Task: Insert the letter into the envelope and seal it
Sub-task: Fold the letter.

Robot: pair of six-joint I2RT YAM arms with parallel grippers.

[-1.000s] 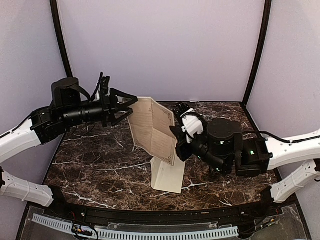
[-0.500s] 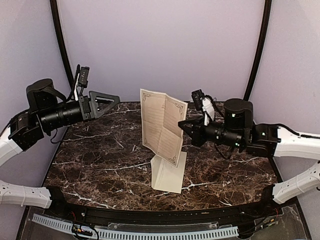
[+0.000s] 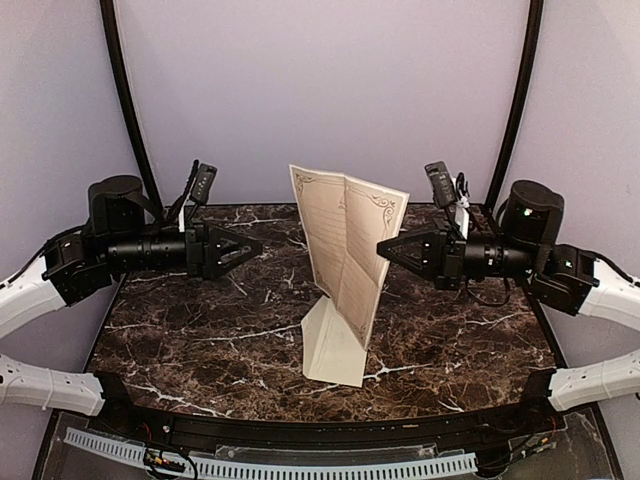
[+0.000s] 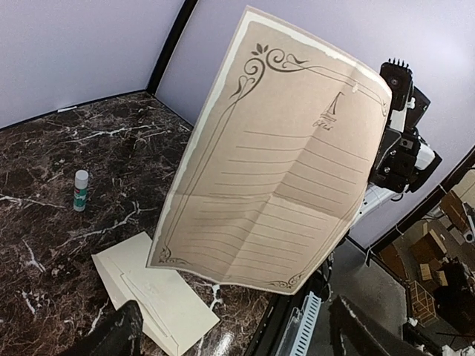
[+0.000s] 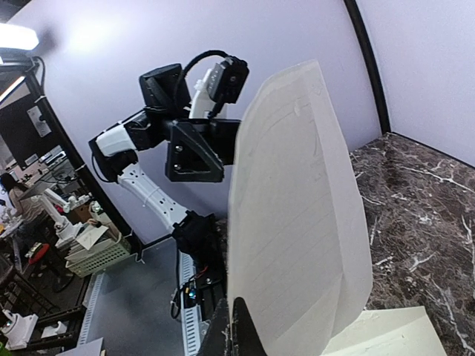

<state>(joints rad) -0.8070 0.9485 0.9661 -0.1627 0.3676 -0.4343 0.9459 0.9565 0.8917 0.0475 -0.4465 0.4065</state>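
Nearest to the arm bases, a pale cream rectangular paper envelope (image 3: 330, 352) lies flat on the dark brown marble-pattern table (image 3: 190, 335), about in the middle of its front part. No gripper touches it.

Above the envelope stands the letter (image 3: 342, 240). It is a beige paper sheet with printed lines, an ornamental curly border and a small tower drawing near its top. It is held upright in the air and is bent a little along its fold creases. In the top view its lower corner comes down in front of the envelope, but I cannot tell if the two papers touch.

The right gripper (image 3: 385, 248) comes from the right side, and its black jaws are clenched on the right edge of the letter, about at middle height. The right wrist view shows the pale back side of the sheet rising from the fingers (image 5: 239, 335).

The left gripper (image 3: 250, 250) is on the other side, at nearly the same height. Its jaws are spread wide and hold nothing, and it is well apart from the left edge of the letter.

Farther back, the left wrist view shows a small white tube with a green label (image 4: 80, 189) standing upright on the table, apart from the envelope.
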